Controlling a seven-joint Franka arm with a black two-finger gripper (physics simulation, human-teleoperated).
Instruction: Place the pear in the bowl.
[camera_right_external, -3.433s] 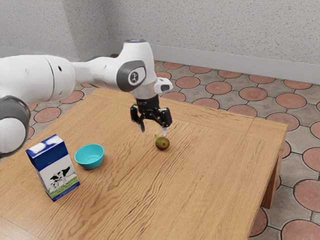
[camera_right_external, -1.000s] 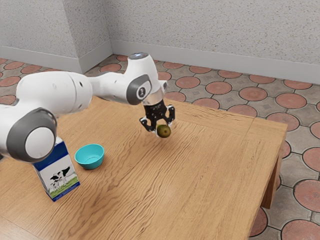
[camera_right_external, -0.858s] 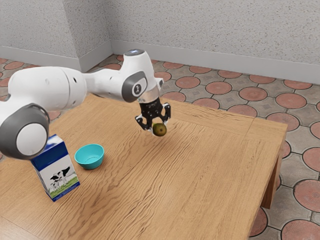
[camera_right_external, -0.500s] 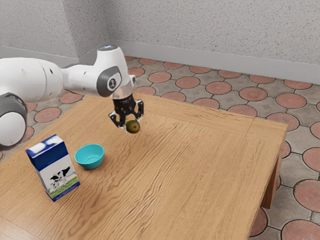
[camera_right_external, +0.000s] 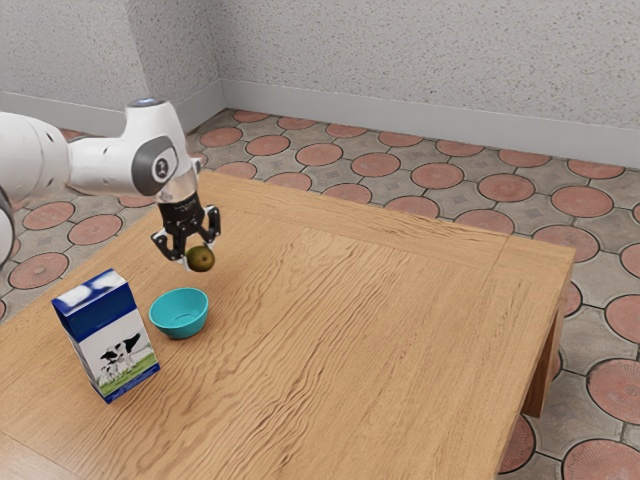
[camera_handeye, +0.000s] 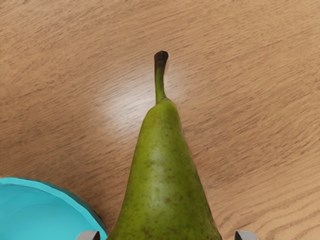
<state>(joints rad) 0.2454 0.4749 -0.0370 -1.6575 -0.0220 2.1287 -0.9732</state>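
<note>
Pear (camera_right_external: 200, 259) and pincer (camera_right_external: 199, 256) have travelled together toward the bowl (camera_right_external: 180, 323) since the earlier frames, from well apart on its exterior view's right side to near it; the bowl has not shifted. Pincer clamped on the pear, a finger on either side of the broad body, fruit held up off the table (camera_right_external: 350, 380). Pear lies on its side in the grip, stem (camera_handeye: 160, 75) free; probably taken at the fat end because that gives the surest hold. Not over the bowl: in the wrist view the rim sits beside the fruit. Milk carton (camera_right_external: 123, 345) upright near the bowl, on its exterior view's left. Carry nearly finished, I judge. Next wants a short shift to centre above the bowl, then lowering before release; let go early, the round body could catch the rim and roll off.
</note>
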